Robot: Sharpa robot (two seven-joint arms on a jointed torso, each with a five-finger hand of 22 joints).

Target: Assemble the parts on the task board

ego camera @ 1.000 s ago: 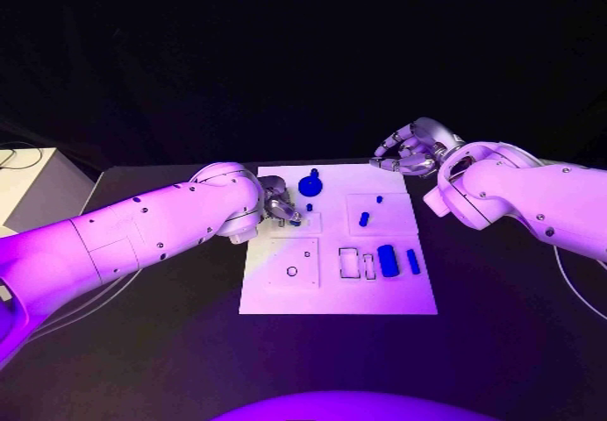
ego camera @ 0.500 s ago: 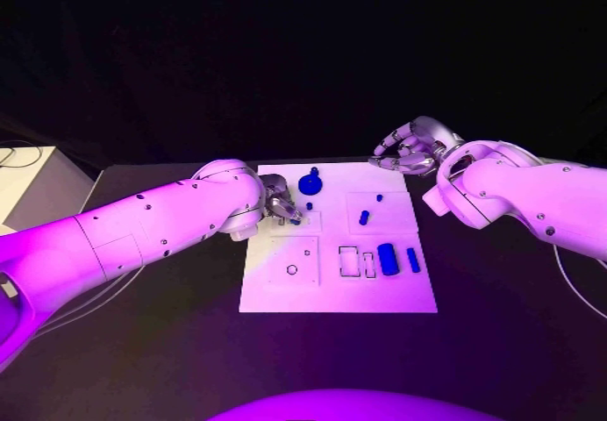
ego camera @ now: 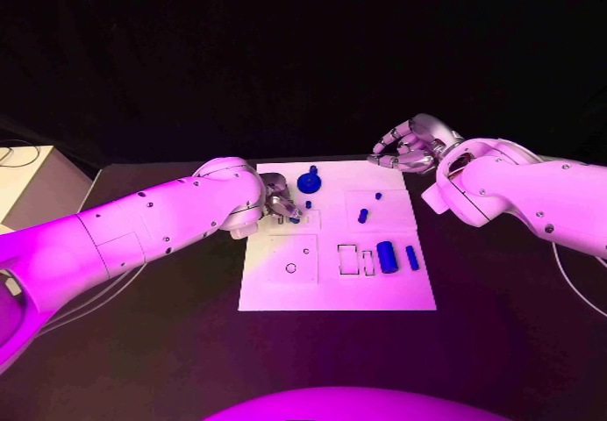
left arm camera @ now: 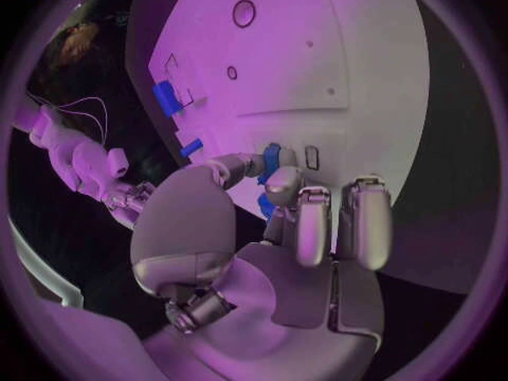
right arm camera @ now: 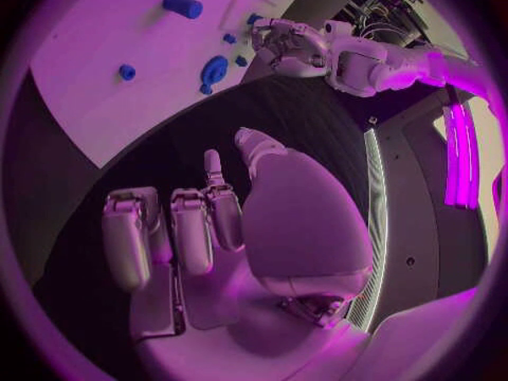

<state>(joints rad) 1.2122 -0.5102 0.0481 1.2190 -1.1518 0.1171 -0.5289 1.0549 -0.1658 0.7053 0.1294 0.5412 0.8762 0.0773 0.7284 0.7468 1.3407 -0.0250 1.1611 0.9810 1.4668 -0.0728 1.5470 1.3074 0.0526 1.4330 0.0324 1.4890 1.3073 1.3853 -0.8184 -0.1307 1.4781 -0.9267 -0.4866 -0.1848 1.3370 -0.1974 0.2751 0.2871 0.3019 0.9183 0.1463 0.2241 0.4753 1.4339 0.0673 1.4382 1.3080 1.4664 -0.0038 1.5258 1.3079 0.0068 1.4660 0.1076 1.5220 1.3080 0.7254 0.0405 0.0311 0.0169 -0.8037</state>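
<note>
The white task board (ego camera: 332, 281) lies in the middle of the black table. My left hand (ego camera: 281, 206) rests over the board's far left part and pinches a small blue part (left arm camera: 271, 158) between thumb and a finger, just beside a narrow slot (left arm camera: 311, 157). A round blue part (ego camera: 310, 183) stands at the far edge. A blue peg (ego camera: 363, 216) and a smaller blue piece (ego camera: 378, 196) sit right of centre. Two blue pieces lie near the right edge. My right hand (ego camera: 411, 149) hovers past the board's far right corner, its fingers (right arm camera: 190, 229) apart and holding nothing.
A pale box (ego camera: 28, 180) stands off the table's left side. Bare black tabletop (ego camera: 152, 351) surrounds the board, widest toward me. Outlined recesses (ego camera: 349, 260) and a small round hole (ego camera: 291, 267) mark the board's near half.
</note>
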